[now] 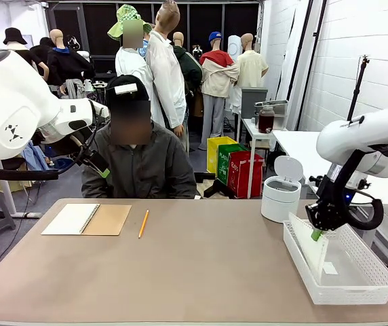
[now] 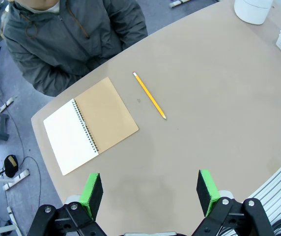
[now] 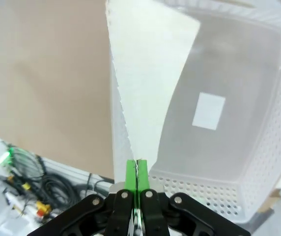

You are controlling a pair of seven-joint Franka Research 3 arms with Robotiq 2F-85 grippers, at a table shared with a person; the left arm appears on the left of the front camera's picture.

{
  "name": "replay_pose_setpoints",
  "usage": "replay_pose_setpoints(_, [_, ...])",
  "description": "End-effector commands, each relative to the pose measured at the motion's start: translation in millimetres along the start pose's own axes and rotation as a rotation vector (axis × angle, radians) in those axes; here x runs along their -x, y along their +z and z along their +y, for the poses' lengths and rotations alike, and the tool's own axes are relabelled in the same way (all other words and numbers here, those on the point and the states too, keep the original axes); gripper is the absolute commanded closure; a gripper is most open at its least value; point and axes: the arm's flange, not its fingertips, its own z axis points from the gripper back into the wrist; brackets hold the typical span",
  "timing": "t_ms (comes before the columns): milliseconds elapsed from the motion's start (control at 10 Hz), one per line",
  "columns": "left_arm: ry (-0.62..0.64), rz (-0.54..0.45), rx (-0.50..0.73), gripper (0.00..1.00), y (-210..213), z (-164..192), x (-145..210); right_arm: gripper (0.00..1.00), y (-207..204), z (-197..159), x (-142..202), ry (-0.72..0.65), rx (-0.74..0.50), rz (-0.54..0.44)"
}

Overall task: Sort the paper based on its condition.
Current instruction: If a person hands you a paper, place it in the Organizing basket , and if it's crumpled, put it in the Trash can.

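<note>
Table (image 1: 194, 272) is carrying everything, broad and tan; a person in a grey jacket (image 1: 143, 166) is sitting at its far side, hands not showing.

White perforated basket (image 1: 357, 282) is sitting at the table's right end, on the robot's right; a white lidded bin (image 1: 280, 193) is standing just beyond it; a small white label (image 3: 209, 111) is lying flat on the basket floor.

Notebook (image 2: 91, 125) is lying open near the person, white page and brown cover up; a yellow pencil (image 2: 149, 96) is lying just beside it, apart from it.

Left gripper (image 2: 150, 189) is hanging high above the table with its green pads spread wide, nothing between them.

Right gripper (image 3: 136, 177) is hanging over the basket's near-left wall, pads pressed together on a corner of the paper (image 3: 148, 78); the sheet is running down and away from the pads into the basket, its ragged perforated edge along one side.

Handling, as a judgement: the sheet is looking very light and limp, bowing slightly under its own weight; likely to flutter or fold if moved fast; smooth, so a thin pinch could be slipping; the torn holed edge is looking weakest, prone to ripping. Gripping at a plain corner or edge is seeming soundest; flat on a table it would be hard to lift.
</note>
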Motion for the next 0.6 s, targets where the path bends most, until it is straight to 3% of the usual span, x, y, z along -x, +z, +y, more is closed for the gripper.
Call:
replay_pose_setpoints(0, [0.001, 0.002, 0.0, 0.0, 0.8, 0.9, -1.0, 1.0, -13.5, -2.3, 4.5, -0.064, 0.071, 0.022])
replay_pose_setpoints(200, [0.001, 0.002, 0.0, 0.0, 0.8, 0.9, -1.0, 1.0, -19.1, -6.9, 10.6, -0.121, 0.132, 0.028])
replay_pose_setpoints(400, [0.001, 0.002, 0.0, 0.0, 0.8, 0.9, -1.0, 1.0, -6.7, -15.7, 15.5, -0.192, 0.13, -0.076])
replay_pose_setpoints(500, [0.001, 0.002, 0.0, 0.0, 0.8, 0.9, -1.0, 1.0, -4.5, -14.8, 15.8, -0.19, 0.133, -0.067])
